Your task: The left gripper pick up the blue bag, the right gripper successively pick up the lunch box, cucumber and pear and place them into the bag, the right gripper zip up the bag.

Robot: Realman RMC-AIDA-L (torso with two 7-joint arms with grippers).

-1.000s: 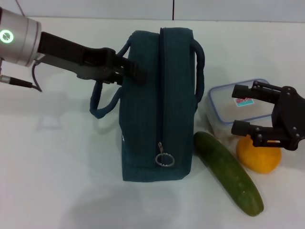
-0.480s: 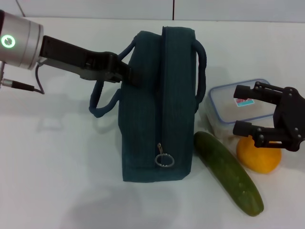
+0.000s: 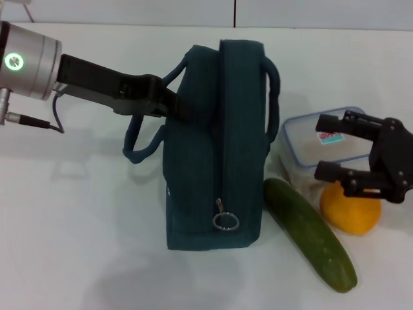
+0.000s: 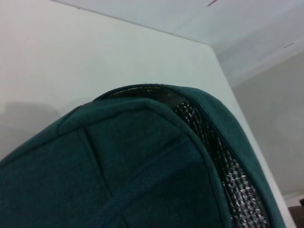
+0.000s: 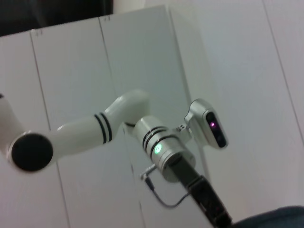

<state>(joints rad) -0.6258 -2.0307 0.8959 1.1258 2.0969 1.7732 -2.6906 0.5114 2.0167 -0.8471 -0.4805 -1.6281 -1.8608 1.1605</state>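
the counter (image 3: 77, 245) is white and fills most of the head view. the blue bag (image 3: 213, 155) stands in the middle of the frame, top zipper line running down its centre and the ring pull (image 3: 225, 221) low near the bottom edge. over the last second the bag has shifted a little: its top has tipped slightly right and the ring pull has slid a touch lower, while the near handle loop (image 3: 139, 145) has lifted and swung. that reads as the left arm starting to take the bag's weight, so the pick-up step looks under way, not done.

the left tool (image 3: 174, 106), upper left of centre, has pushed further in against the bag's upper left edge; its tips are against the fabric, and it is pinching the bag. the left wrist view shows only the bag's teal top and a strip of foil lining.

the right tool (image 3: 332, 148), at the right edge, has not moved and hangs spread over the lunch box (image 3: 303, 142). the cucumber (image 3: 310, 236) lies lower right, the pear (image 3: 352, 210) just beside it under the right tool.
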